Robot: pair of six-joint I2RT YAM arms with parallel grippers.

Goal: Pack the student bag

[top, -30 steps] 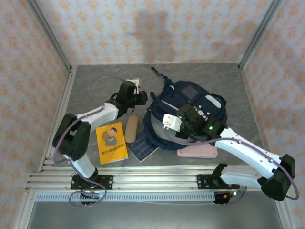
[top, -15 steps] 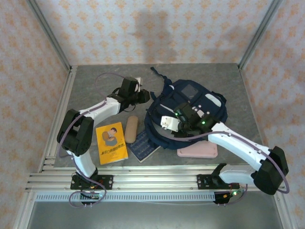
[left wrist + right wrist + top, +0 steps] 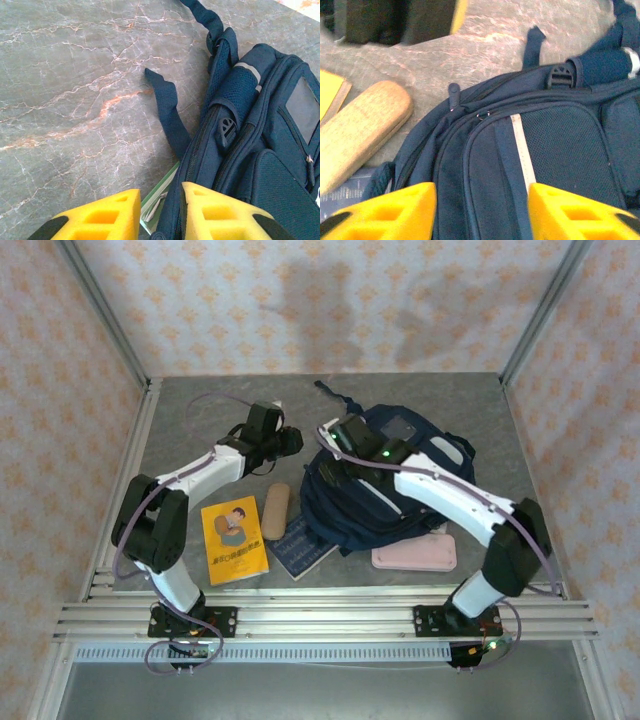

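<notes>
The student bag (image 3: 390, 490) is a navy backpack lying flat in the middle right of the table. My left gripper (image 3: 290, 440) is at its upper left edge and open. In the left wrist view the gripper (image 3: 160, 194) has the bag's zipper edge (image 3: 192, 165) and a green-edged book (image 3: 154, 206) showing in the gap between its yellow fingers. My right gripper (image 3: 333, 437) reaches over the bag to the same corner. In the right wrist view it (image 3: 481, 194) stands wide open above the bag's front panel (image 3: 545, 150), holding nothing.
Left of the bag lie a yellow book (image 3: 232, 540), a tan pencil case (image 3: 275, 510) and a dark blue notebook (image 3: 300, 547). A pink case (image 3: 415, 555) sits at the bag's near edge. A loose strap (image 3: 167, 112) trails on the marble. Rails border the table.
The right arm has swung from the bag's near side up across it to the upper left corner, and its jaws have opened. The left gripper has barely shifted and has parted its fingers.
</notes>
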